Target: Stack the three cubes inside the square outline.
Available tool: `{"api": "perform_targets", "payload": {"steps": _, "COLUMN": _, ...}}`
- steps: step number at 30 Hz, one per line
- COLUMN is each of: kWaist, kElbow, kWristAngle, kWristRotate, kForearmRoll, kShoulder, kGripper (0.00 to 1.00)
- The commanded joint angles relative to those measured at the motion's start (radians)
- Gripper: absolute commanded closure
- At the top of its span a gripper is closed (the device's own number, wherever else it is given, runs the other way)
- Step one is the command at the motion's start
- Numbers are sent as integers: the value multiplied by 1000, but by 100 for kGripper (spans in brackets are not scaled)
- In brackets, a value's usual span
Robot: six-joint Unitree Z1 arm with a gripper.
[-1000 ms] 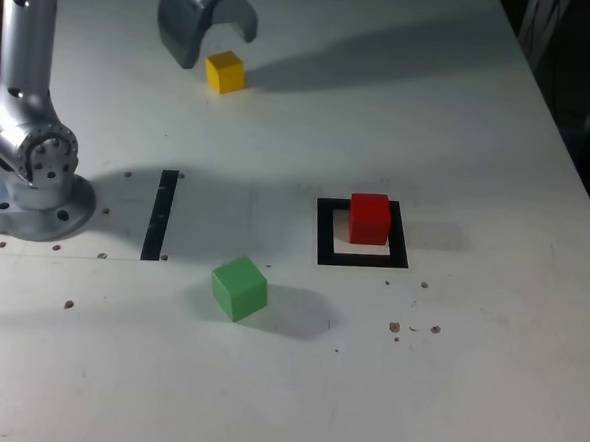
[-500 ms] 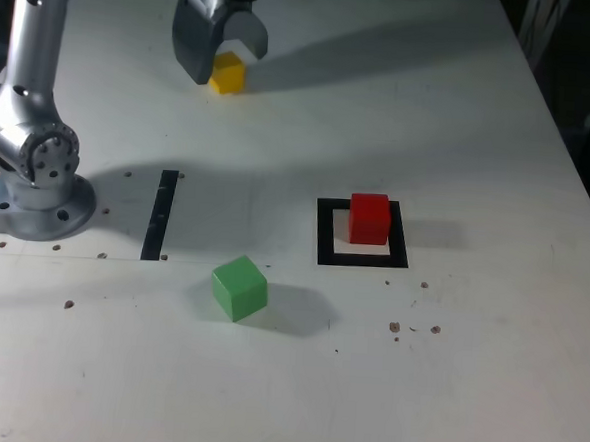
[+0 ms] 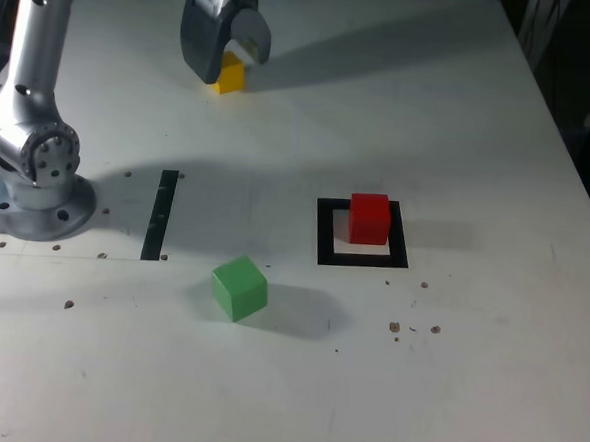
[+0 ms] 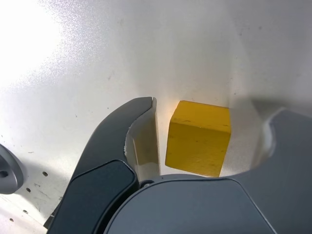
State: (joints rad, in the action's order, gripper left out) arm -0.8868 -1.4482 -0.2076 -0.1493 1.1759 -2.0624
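The yellow cube (image 3: 229,77) rests on the table at the back of the exterior view, partly covered by my gripper (image 3: 226,59). In the wrist view the yellow cube (image 4: 199,139) sits between my gripper's (image 4: 209,113) dark fingers (image 4: 127,130) with a gap on each side, so the gripper is open around it. The red cube (image 3: 369,218) stands inside the black square outline (image 3: 363,257), against its far edge. Nearer the front lies the green cube (image 3: 239,288), turned a little, to the exterior view's left of the outline.
The arm's silver base (image 3: 33,165) stands at the exterior view's left. A narrow black strip (image 3: 161,213) lies beside it. Small dark specks dot the white table (image 3: 480,142), whose right edge drops into darkness.
The gripper has come down and shifted slightly right over the yellow cube, which now sits between the fingers. The red and green cubes have not moved.
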Motion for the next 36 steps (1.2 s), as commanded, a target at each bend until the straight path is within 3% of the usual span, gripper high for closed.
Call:
{"api": "perform_targets", "payload": {"steps": 1, "kWaist": -3, "kElbow": -2, "kWristAngle": 5, "kWristRotate": -4, "kForearmRoll": 1, "kShoulder": -8, "kGripper": 46}}
{"api": "perform_targets", "payload": {"steps": 9, "kWaist": -13, "kElbow": -2, "kWristAngle": 37, "kWristRotate": -41, "kForearmRoll": -5, "kShoulder": -33, "kGripper": 50}}
{"api": "perform_targets", "payload": {"steps": 17, "kWaist": -15, "kElbow": -6, "kWristAngle": 39, "kWristRotate": -57, "kForearmRoll": -8, "kShoulder": -34, "kGripper": 65}}
{"api": "perform_targets", "payload": {"steps": 25, "kWaist": -1, "kElbow": -13, "kWristAngle": 35, "kWristRotate": -67, "kForearmRoll": 7, "kShoulder": -9, "kGripper": 67}}
{"api": "perform_targets", "payload": {"steps": 31, "kWaist": 111, "kElbow": -10, "kWristAngle": 29, "kWristRotate": -69, "kForearmRoll": 58, "kShoulder": 77, "kGripper": 67}}
{"api": "perform_targets", "payload": {"steps": 36, "kWaist": 349, "kElbow": -45, "kWristAngle": 29, "kWristRotate": -30, "kForearmRoll": 119, "kShoulder": 157, "kGripper": 67}}
